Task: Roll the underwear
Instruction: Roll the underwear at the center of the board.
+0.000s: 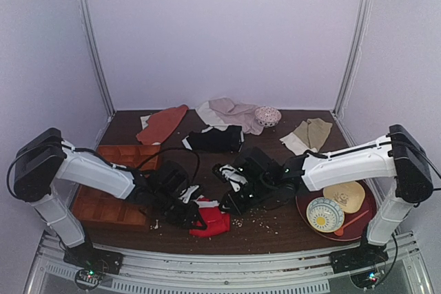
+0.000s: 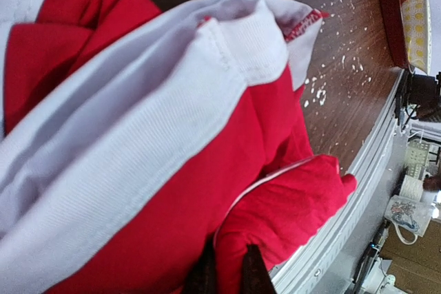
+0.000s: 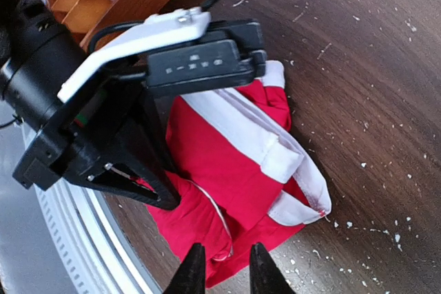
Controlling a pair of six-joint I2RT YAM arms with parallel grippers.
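The underwear is a bunched, bright red piece with a white waistband, lying near the table's front edge between the two arms. My left gripper is shut on a red fold of the underwear at its near side. In the right wrist view the left gripper digs into the underwear from the left. My right gripper hovers over the garment's near edge with its jaws slightly apart, and the fabric lies loose under the gap. From above, the right gripper sits just right of the bundle.
A wooden compartment tray lies under the left arm. Black briefs, a beige-tan garment, a rust-red cloth, a pale cloth and a small bowl sit farther back. A dark red plate holds a bowl. Crumbs dot the wood.
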